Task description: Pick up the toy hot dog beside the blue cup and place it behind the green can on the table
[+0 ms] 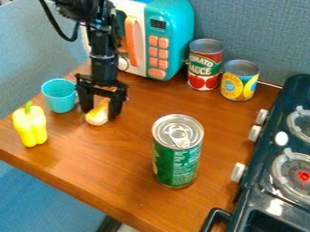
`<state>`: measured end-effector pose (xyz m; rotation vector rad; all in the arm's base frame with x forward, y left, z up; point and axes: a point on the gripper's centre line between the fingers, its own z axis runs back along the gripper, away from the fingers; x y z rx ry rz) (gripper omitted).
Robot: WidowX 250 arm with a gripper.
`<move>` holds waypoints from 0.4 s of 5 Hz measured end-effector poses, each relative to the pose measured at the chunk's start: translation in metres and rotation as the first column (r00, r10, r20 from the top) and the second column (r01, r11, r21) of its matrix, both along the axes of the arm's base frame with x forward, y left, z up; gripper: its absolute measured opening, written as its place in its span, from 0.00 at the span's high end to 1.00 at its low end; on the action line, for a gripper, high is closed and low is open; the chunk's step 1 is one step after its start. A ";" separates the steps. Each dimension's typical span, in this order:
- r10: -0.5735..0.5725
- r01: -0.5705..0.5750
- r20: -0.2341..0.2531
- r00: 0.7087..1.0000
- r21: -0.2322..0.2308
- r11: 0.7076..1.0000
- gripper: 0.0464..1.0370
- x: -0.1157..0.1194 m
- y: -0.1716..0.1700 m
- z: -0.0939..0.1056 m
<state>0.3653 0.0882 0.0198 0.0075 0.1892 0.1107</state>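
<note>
Claw (100, 114) spread open astride the bulb-shaped toy (97, 116), toward the table's (109, 165) left end, could knock the teal cup (60, 100) beside it if shifted sideways, or lose the toy's rounded sides if closed off-centre.

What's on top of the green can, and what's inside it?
A silver lid with a pull tab tops the green can; nothing rests on it. The lid hides the inside.
</note>
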 end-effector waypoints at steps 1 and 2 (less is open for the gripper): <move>-0.002 0.002 0.003 1.000 0.001 1.000 0.07 0.001 0.000 0.000; -0.005 0.005 0.010 1.000 -0.003 1.000 0.31 0.003 -0.004 -0.001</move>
